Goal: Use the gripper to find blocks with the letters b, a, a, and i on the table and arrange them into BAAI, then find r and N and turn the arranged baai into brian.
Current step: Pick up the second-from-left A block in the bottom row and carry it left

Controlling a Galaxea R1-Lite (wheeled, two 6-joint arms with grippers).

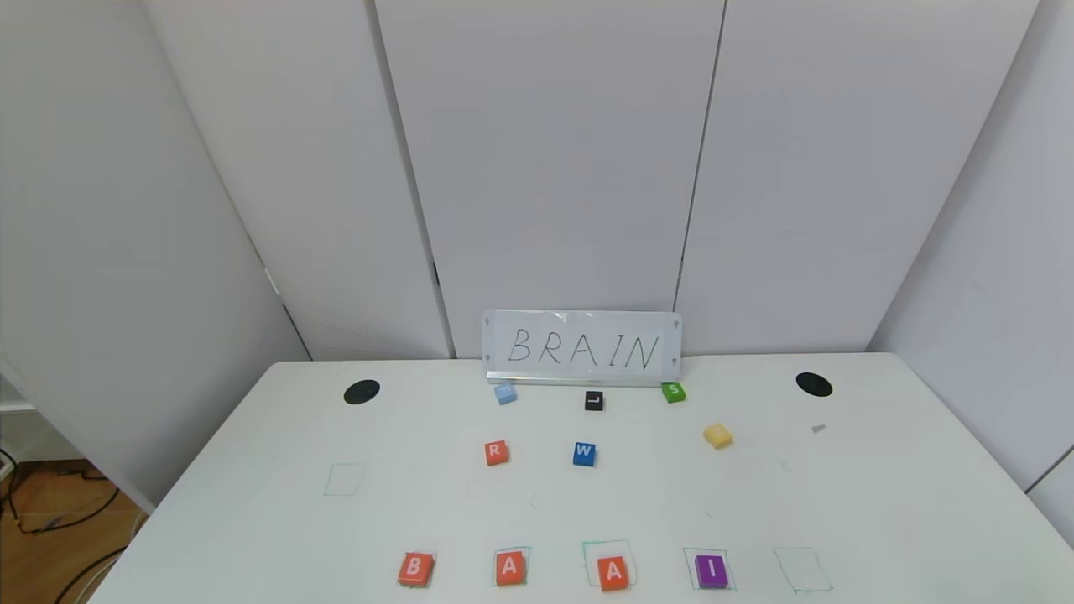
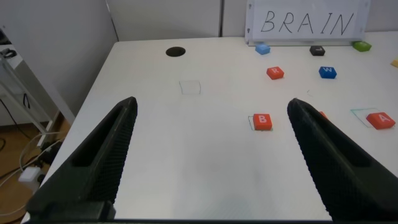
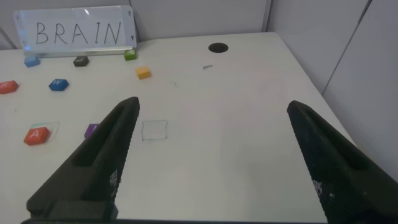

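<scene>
The left claw [image 2: 208,158] hangs above the bench [image 1: 252,520] with its two dark fingers spread wide and nothing between them; in its own wrist view the fingers fill the lower left and lower right of the frame. The right claw [image 3: 211,158] is likewise spread wide and empty over the bench, its fingers in the lower corners of its wrist view. Neither claw appears in the head view.

Along the bottom of the head view runs a row of blocks: orange-red B [image 1: 416,569] at lower left, then A [image 1: 510,568], a second A [image 1: 613,573], and purple I [image 1: 711,570] toward the lower right, each apart from its neighbour. A bare green-drawn square [image 1: 802,570] lies just right of the I.

In the middle of the frame sit the orange-red r [image 1: 496,452] and, to its right, a blue W block [image 1: 585,454]. The yellow N [image 1: 717,435] lies right of centre. Above these, a pale blue block [image 1: 505,393], a black block [image 1: 594,401] and a green S block [image 1: 673,391] line up just below the sign reading BRAIN [image 1: 582,348].
</scene>
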